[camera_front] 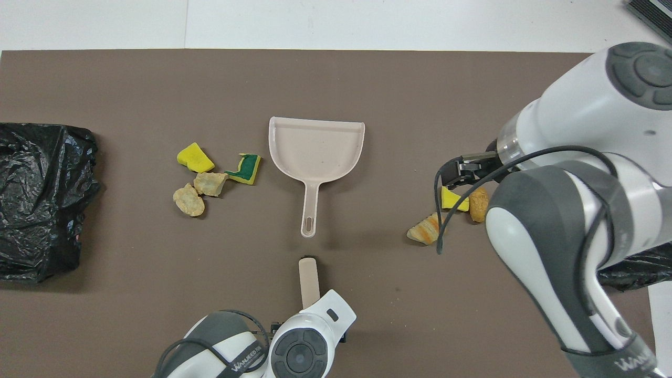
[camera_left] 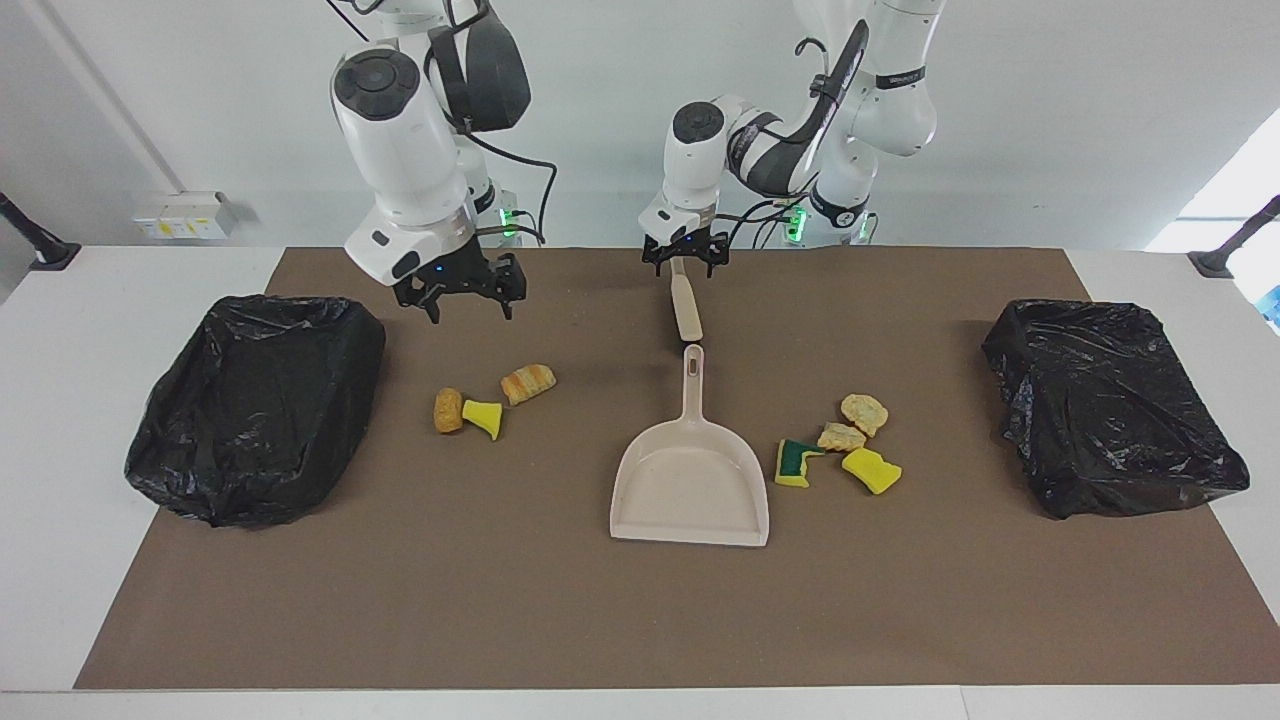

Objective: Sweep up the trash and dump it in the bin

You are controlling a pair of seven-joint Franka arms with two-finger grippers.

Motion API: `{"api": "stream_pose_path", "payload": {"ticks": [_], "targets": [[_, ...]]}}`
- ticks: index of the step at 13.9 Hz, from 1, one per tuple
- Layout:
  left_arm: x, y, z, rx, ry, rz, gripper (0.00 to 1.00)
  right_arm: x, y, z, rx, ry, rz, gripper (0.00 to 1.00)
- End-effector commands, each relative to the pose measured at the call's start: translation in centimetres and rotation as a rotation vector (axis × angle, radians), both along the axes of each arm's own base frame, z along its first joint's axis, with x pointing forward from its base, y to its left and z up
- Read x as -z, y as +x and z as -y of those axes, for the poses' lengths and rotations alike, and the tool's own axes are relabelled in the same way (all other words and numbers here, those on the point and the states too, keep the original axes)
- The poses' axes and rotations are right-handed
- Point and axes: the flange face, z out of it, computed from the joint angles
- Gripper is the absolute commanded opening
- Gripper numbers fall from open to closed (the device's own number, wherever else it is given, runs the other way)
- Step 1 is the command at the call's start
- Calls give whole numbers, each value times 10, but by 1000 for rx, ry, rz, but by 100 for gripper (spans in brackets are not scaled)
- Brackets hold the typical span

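Seven scraps (camera_left: 840, 437) in two clusters flank the dustpan (camera_left: 690, 495) on the surface — light, soft, easy to scatter. My left hand (camera_left: 683, 262), wide, straddles the stiff brush (camera_left: 685, 300) handle; right hand (camera_left: 462, 298), wide, hovers near three scraps.

A white surface (camera_left: 60, 330) carries a broad brown mat (camera_left: 640, 620) that covers most of it. The pale, plain wall (camera_left: 1050, 110) holds a white socket box (camera_left: 180, 214) (low down) — and bright light spills in at one edge (camera_left: 1225, 205).
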Motion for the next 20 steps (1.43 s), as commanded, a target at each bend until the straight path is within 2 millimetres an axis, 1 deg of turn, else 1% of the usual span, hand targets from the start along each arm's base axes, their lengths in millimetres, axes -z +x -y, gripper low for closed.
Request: {"api": "stream_pose_path", "payload": {"ticks": [1, 2, 3, 4, 5, 6, 8, 11, 12, 13, 15, 16, 17, 18, 19, 20], "targets": [[-1, -11, -4, -28, -14, 6, 100, 15, 6, -22, 32, 21, 19, 100], [-1, -15, -2, -26, -10, 4, 89, 18, 10, -23, 37, 29, 28, 100], [0, -16, -3, -24, -4, -1, 70, 21, 12, -24, 46, 51, 26, 100], [-1, -17, -2, -21, -3, -2, 44, 23, 13, -25, 50, 61, 23, 100], [0, -18, -3, -16, 8, -11, 11, 22, 13, -25, 51, 62, 26, 100], [0, -19, -4, -5, 25, -26, 0, 24, 14, -25, 53, 65, 29, 100], [-2, -20, -8, 5, 57, -53, 0, 29, 15, -26, 53, 67, 35, 100], [-21, -19, -23, 70, 89, -98, 0, 32, 14, -31, 46, 69, 33, 100], [-28, -12, -29, 79, 91, -108, 0, 32, 13, -38, 37, 70, 37, 100], [-34, -5, -36, 76, 90, -114, 0, 31, 13, -40, 38, 72, 42, 100], [-51, 7, -49, 79, 74, -112, 0, 34, 13, -43, 37, 76, 45, 100], [-59, 15, -58, 82, 73, -121, 0, 38, 10, -54, 31, 79, 53, 100], [-71, 27, -73, 80, 64, -127, 0, 41, 7, -64, 34, 83, 59, 100], [-87, 39, -93, 82, 46, -122, 0, 44, 6, -73, 45, 86, 64, 100], [-102, 50, -117, 88, 31, -124, 0, 48, 3, -86, 45, 87, 65, 100], [-109, 60, -140, 91, 23, -138, 0, 52, 0, -99, 45, 90, 68, 100]]}}
